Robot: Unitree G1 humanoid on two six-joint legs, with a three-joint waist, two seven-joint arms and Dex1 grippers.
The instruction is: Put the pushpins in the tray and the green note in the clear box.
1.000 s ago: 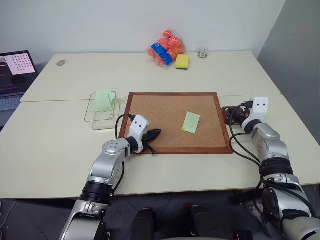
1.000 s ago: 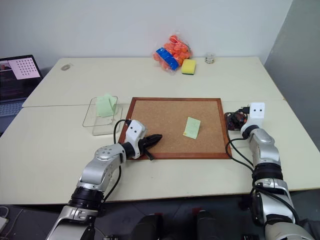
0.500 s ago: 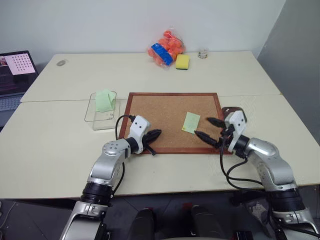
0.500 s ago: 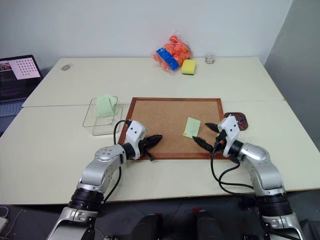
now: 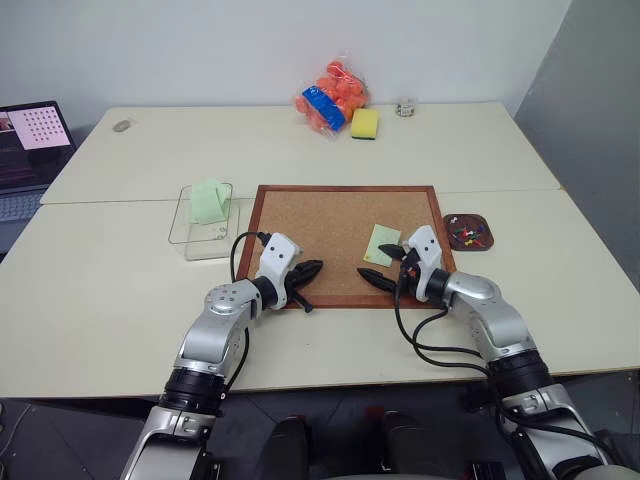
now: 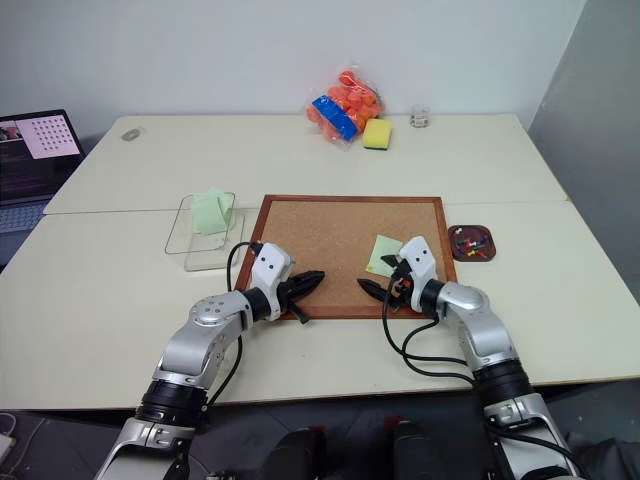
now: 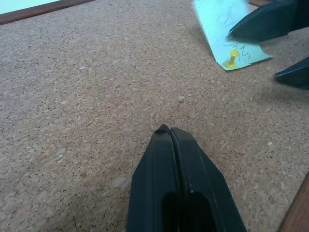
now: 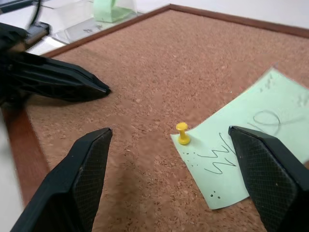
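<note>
One yellow pushpin (image 8: 182, 133) pinned the green note (image 8: 246, 153) to the cork board (image 5: 330, 215). The right gripper (image 8: 176, 181) stood wide open, straddling the pin; it needed centring before closing, then a straight pull. The left gripper (image 7: 170, 133) was shut, idle over bare cork. Other pushpins lay in the tray (image 5: 468, 231).

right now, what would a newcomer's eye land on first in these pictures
Probably the cork board at the table's middle, where the right gripper, its jaws open, is aimed at a yellow pushpin holding down the green note. The left gripper, shut, rests near the board's near edge. Next, the orange bag at the far edge.
</note>
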